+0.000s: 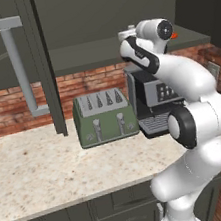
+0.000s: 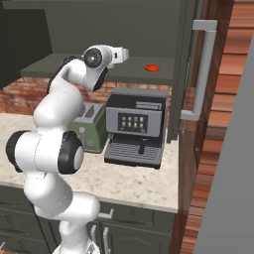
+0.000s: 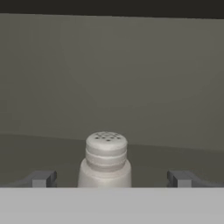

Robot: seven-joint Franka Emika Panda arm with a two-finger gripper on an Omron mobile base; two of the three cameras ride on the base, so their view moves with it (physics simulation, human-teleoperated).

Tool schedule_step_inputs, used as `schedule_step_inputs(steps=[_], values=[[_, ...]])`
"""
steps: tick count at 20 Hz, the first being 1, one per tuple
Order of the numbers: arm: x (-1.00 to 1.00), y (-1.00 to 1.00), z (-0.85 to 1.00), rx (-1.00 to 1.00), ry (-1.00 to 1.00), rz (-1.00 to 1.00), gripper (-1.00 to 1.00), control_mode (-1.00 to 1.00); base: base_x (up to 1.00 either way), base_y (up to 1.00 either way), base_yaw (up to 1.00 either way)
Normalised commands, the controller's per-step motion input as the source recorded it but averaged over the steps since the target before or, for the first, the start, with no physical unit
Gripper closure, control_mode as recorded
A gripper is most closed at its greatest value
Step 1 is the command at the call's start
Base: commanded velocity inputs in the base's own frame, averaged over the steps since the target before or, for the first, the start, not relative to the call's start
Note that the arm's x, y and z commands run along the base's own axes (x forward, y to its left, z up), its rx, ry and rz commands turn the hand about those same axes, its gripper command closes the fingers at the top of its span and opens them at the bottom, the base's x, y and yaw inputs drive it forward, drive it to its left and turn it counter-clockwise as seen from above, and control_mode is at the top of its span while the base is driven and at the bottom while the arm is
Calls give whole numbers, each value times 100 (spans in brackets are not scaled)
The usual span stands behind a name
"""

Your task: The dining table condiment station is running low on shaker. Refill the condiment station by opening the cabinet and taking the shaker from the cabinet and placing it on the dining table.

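The shaker (image 3: 106, 159), a small pale grey-white cylinder with a holed cap, stands upright on the cabinet shelf. It sits straight ahead of my gripper (image 3: 112, 179), between the two open fingertips (image 3: 43, 178), and neither tip touches it. The cabinet (image 1: 88, 55) is open, its left door (image 1: 4, 63) and right door (image 2: 191, 59) both swung out. My arm reaches up over the counter, and the gripper (image 2: 123, 53) is inside the cabinet at shelf height. The dining table is out of view.
A green toaster (image 1: 105, 116) and a dark coffee machine (image 2: 135, 126) stand on the speckled counter (image 1: 50, 167) right under the cabinet. A small red thing (image 2: 152, 67) lies on the shelf to the right of my hand. A brick wall runs behind.
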Motion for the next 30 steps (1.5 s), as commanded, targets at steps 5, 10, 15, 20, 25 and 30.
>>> schedule_step_inputs(steps=[5,10,15,20,25,30], values=[[27,0,-11,0,0,4,-100,-100,0,0,0],[26,0,-15,0,0,4,-100,-100,0,0,0],[11,0,-18,0,0,3,100,-100,0,0,0],[6,6,-8,-1,5,3,100,-100,0,0,0],[0,6,-4,0,1,0,100,-100,0,0,0],[0,0,-4,0,0,0,100,-100,0,0,0]])
